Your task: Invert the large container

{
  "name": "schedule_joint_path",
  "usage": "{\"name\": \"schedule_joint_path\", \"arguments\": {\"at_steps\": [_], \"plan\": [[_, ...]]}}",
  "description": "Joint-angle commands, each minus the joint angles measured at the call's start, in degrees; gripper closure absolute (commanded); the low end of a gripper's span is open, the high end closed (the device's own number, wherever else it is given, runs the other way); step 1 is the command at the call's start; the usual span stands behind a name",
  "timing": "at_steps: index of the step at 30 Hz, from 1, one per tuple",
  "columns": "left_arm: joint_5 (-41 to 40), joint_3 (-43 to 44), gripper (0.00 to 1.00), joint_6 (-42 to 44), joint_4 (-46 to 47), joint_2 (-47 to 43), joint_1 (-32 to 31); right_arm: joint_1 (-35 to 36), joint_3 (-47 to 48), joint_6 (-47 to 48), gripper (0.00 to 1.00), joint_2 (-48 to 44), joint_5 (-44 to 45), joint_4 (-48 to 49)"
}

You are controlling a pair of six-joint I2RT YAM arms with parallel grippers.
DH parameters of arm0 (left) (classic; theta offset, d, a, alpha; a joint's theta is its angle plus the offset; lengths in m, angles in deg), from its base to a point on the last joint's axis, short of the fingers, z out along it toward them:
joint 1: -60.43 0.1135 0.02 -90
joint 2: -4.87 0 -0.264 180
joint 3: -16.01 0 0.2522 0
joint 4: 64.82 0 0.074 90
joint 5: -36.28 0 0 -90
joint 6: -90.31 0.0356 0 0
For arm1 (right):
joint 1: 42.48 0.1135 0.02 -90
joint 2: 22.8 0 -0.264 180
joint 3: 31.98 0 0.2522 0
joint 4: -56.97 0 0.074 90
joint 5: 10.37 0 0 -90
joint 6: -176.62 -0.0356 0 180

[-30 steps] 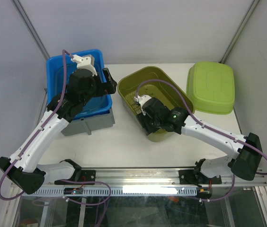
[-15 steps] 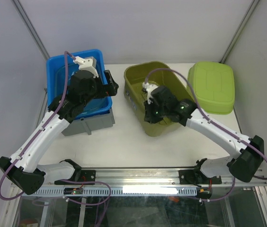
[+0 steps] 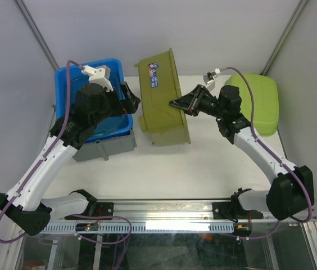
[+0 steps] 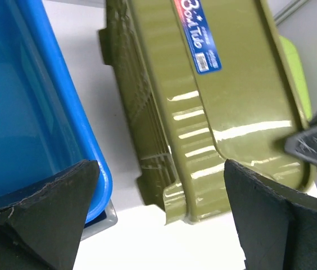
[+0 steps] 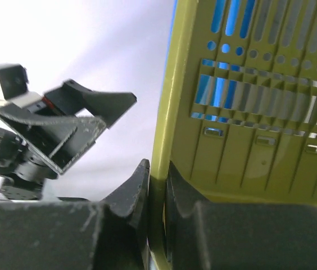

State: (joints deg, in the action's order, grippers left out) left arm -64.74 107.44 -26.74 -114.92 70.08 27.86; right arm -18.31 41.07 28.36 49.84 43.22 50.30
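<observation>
The large container [image 3: 159,95] is an olive green tub with a blue and white label. It stands tipped on its long side at the back middle of the table, its base facing left toward the blue bin. My right gripper [image 3: 175,104] is shut on its raised rim; in the right wrist view the rim [image 5: 170,112] runs between the two fingers of this gripper [image 5: 155,171]. My left gripper [image 3: 130,99] hangs open over the blue bin's right edge and touches nothing. In the left wrist view the tub's base [image 4: 231,95] lies beyond the spread left gripper [image 4: 159,174].
A blue bin [image 3: 67,79] sits at the back left on a grey box [image 3: 113,147]. A lime green tub [image 3: 254,104] lies upside down at the back right. White walls close in the table at the back and on both sides.
The right gripper shut on the olive tub's rim and lifted it up and back. The tub went from lying open side up to standing on its side. The left arm barely moved.
</observation>
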Motion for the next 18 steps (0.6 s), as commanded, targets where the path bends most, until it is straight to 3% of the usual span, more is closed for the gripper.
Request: {"name": "schedule_joint_path", "arguments": {"at_steps": [1, 5, 9, 15, 18], "plan": [[5.1, 2.8, 0.01, 0.2, 2.4, -1.9, 0.1, -4.6, -4.6, -24.9, 1.0, 3.9, -7.9, 44.5], [10.5, 2.7, 0.01, 1.7, 2.3, -1.6, 0.2, -7.6, -10.9, -42.5, 1.0, 12.1, -7.4, 68.1], [14.8, 1.4, 0.01, 2.3, 2.4, -1.2, 0.2, -8.9, -14.5, -53.4, 1.0, 19.2, -4.9, 85.3], [22.2, -0.8, 0.01, 3.6, 3.0, 0.9, 0.1, -12.6, -19.7, -54.0, 1.0, 21.0, -7.1, 86.9], [21.9, -1.4, 0.01, 3.8, 4.1, 2.5, 0.1, -14.6, -21.7, -54.1, 1.0, 20.9, -9.3, 86.9]]}}
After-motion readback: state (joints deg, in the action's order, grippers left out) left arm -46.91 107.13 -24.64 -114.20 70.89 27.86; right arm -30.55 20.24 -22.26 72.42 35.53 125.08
